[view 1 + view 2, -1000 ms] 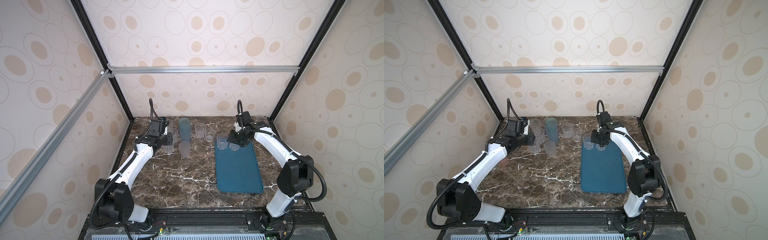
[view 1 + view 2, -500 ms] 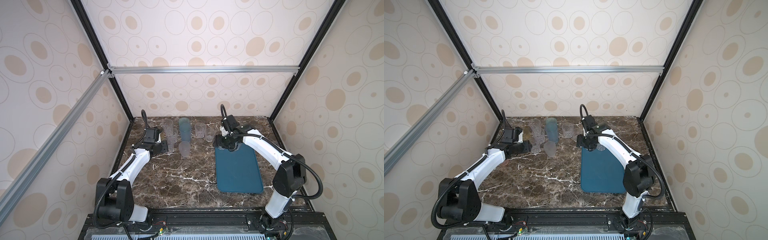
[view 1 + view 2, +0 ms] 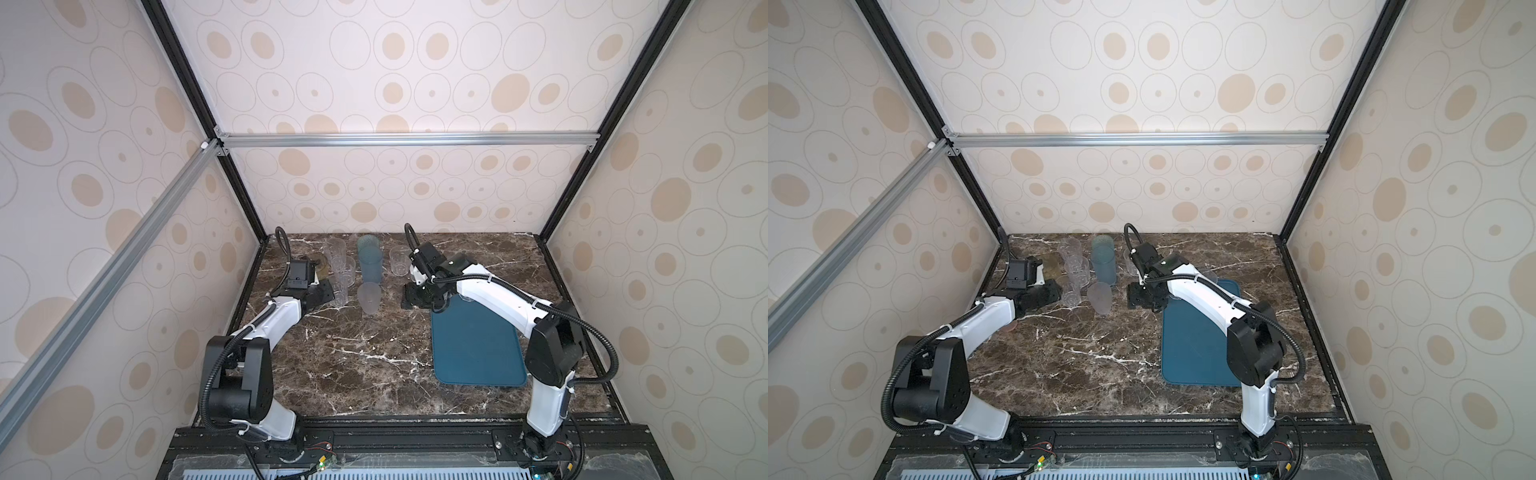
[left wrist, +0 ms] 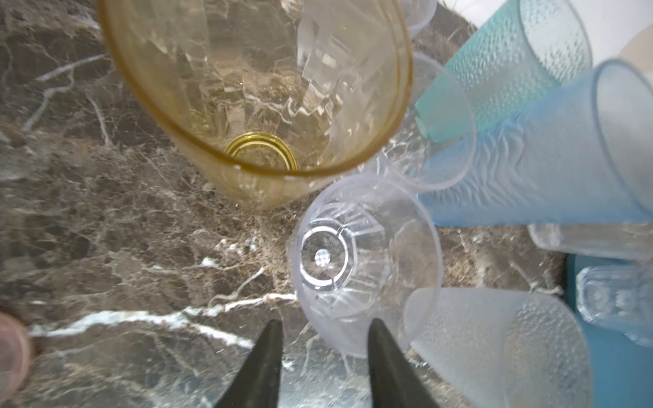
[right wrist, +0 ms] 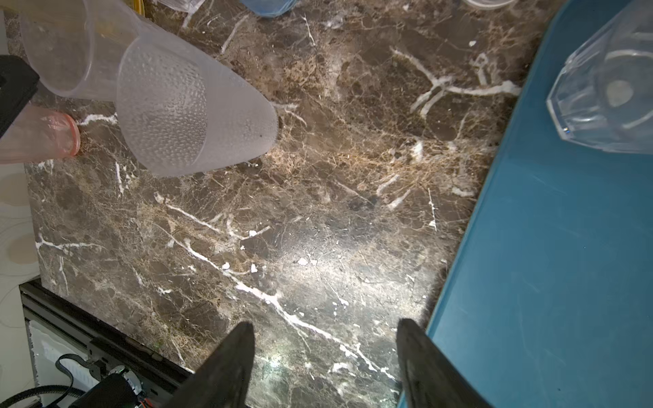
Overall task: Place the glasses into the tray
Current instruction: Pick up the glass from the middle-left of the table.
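Standing just beyond left tool (image 4: 325, 322): clear glass (image 4: 364, 261).

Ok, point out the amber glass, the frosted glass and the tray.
amber glass (image 4: 247, 88), left wrist view, inside wall seen through its mouth.
frosted glass (image 5: 190, 113), right wrist view, dimpled side wall.
tray (image 3: 473, 345), a top view, bare floor.

The right hand (image 5: 325, 328) now hangs over the brown marble bench (image 3: 353, 353) beside the flat dark teal plastic tray (image 3: 473, 345), off its far end. The left hand (image 4: 323, 321) sits farther back from the clear faceted tumblers (image 3: 345, 270).
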Tool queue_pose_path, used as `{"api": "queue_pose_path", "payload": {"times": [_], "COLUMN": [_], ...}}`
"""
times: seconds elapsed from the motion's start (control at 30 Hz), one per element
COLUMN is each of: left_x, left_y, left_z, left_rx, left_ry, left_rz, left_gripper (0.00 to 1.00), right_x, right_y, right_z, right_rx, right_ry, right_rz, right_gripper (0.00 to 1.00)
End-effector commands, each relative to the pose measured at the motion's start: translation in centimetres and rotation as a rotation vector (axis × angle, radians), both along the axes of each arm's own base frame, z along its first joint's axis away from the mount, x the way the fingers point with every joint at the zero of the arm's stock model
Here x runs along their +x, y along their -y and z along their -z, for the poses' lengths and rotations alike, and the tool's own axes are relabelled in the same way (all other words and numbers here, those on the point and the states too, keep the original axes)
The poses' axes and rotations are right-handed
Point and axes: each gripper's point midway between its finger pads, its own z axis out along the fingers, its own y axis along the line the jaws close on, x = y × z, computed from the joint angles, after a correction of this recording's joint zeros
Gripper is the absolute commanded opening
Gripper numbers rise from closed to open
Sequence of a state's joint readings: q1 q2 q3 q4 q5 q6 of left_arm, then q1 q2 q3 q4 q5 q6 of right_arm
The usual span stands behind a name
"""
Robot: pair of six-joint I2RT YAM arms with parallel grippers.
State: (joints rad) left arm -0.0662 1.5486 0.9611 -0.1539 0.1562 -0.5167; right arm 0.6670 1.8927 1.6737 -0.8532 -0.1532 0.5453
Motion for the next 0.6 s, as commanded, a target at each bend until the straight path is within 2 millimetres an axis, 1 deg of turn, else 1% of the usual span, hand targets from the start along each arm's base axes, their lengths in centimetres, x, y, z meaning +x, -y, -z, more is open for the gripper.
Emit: {"api": "queue_pose_path", "payload": {"times": [0.0,0.03,0.23,0.43,0.57], "left_x": [0.9,1.1,1.7,1.2,0.8], "left_y": [-0.4,-0.5,-0.7,-0.8,-0.9], "left_z": [0.4,0.6,1.6,2.9,3.3], "left_rx": [-0.029,-0.024,-0.019,-0.013,0.003], "left_ry": [0.017,0.015,0.0,-0.039,-0.068], "left_rz": [-0.045,-0.052,-0.072,-0.069,-0.06], "left_gripper": [0.3,0.28,0.22,0.19,0.12], "right_x": [0.0,0.0,0.0,0.1,0.2], "right_y": [0.2,0.3,0.2,0.3,0.1], "right_z": [-0.2,-0.1,0.5,0.7,0.7], "right_rx": [-0.026,-0.03,-0.041,-0.045,-0.044], "right_ry": [0.0,0.0,-0.009,-0.009,-0.01], "right_rz": [0.006,0.005,0.001,0.004,0.002], "right_gripper": [0.67,0.67,0.66,0.66,0.66]}}
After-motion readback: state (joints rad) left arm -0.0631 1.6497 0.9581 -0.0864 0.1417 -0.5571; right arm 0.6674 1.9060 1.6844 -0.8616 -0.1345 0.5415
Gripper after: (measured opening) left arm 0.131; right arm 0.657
